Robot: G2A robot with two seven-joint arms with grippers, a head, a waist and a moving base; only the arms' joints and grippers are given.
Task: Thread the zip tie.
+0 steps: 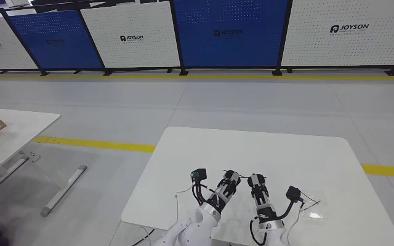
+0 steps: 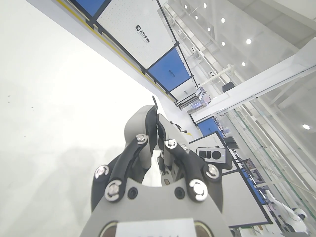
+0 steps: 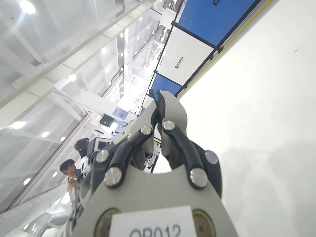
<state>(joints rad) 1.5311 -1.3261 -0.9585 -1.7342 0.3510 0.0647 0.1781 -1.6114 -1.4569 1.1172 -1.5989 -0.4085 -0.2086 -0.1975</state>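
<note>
The left gripper (image 2: 156, 111) has its two dark pads pressed flat together, and a thin black strip, the zip tie (image 2: 154, 101), sticks out of the pinch just past the fingertips. The right gripper (image 3: 159, 101) is closed just as tightly, with a short black end of the zip tie (image 3: 152, 92) poking out beyond its tips. The pads hide how much of the strip lies inside either pinch. In the top view the left gripper (image 1: 231, 178) and the right gripper (image 1: 256, 180) sit side by side, near each other but apart. Both point away from the robot over the near part of the table (image 1: 246, 147). A faint dark line runs between the two sets of tips there: the tie spans the gap. Neither gripper touches the tabletop. In the wrist views the white surface (image 2: 49, 75) stretches off beside each gripper and shows a few small dark specks. Past the far edge of the table lies grey floor crossed by a yellow line (image 1: 92, 144). A second table (image 1: 18, 126) stands off to the robot's left. Farthest back runs a row of partition panels (image 1: 231, 31) — blue and white by turns, set in black frames.
</note>
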